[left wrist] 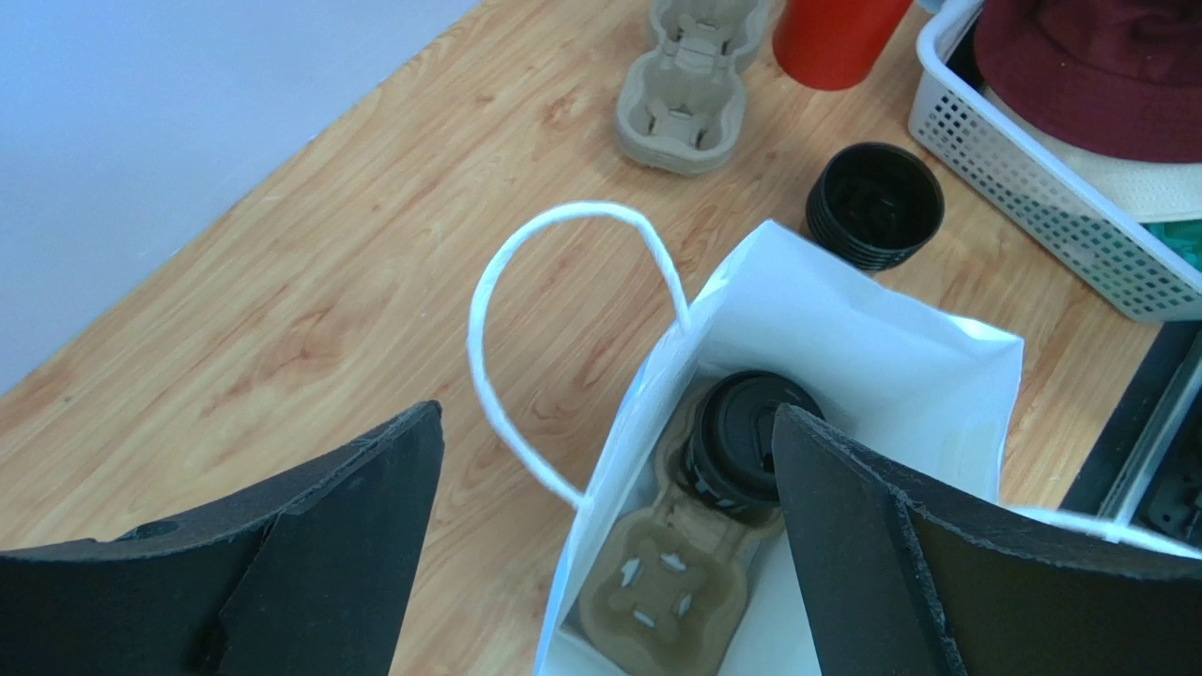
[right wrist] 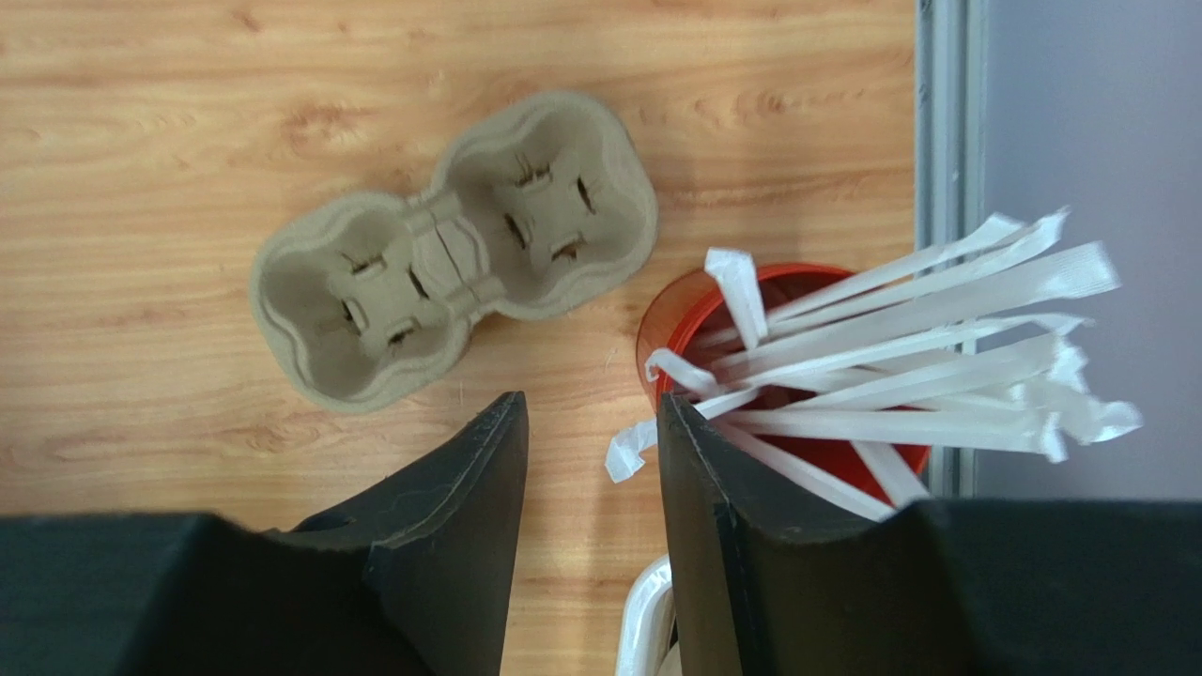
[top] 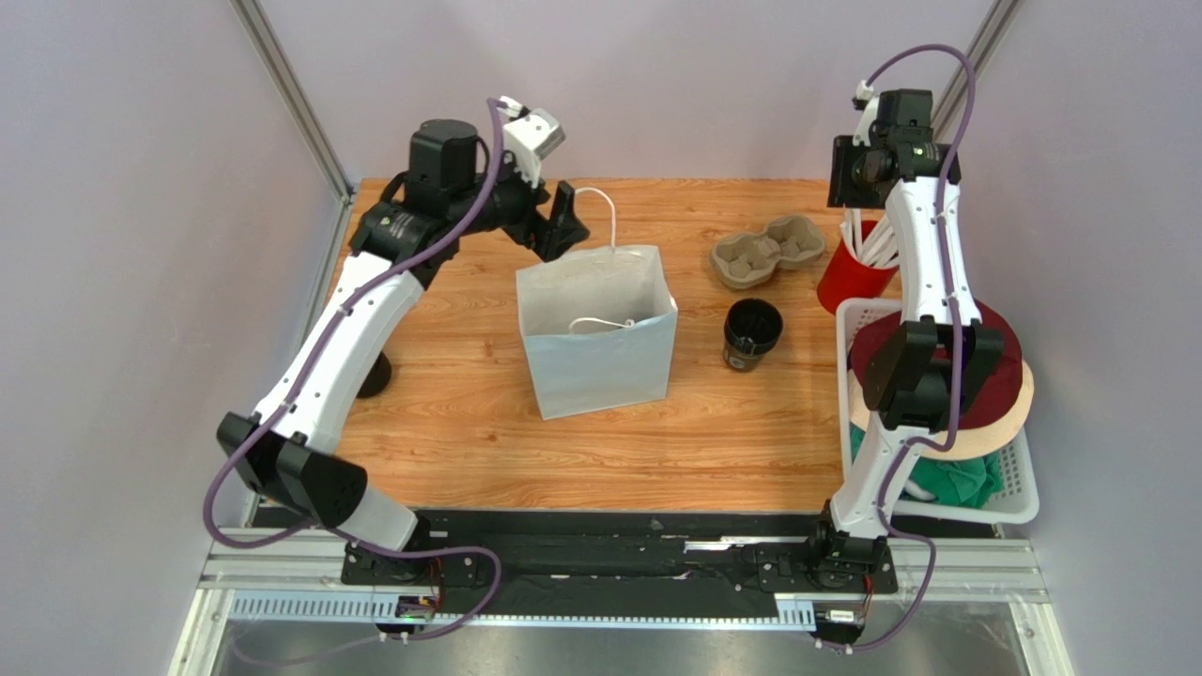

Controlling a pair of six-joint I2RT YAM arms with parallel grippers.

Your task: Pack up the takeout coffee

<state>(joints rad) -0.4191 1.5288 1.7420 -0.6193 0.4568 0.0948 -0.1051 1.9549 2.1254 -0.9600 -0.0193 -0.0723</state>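
Pale grey-lilac walls [top: 677,85] on three sides, slanted metal corner posts [top: 294,96] at the back, evenly lit wood-grain tabletop [top: 452,423], aluminium rail [top: 607,606] along the near edge.

No text, label, brand, number or sign can be read in any view. The white paper bag [top: 600,369], brown pulp cup carrier [top: 766,251] and red cup [top: 844,278] show plain, unprinted faces.

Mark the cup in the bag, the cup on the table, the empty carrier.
Cup in the bag [left wrist: 734,444]: left wrist view, lid.
Cup on the table [top: 752,331]: top external view, open mouth.
Empty carrier [right wrist: 449,254]: right wrist view, centre bridge.
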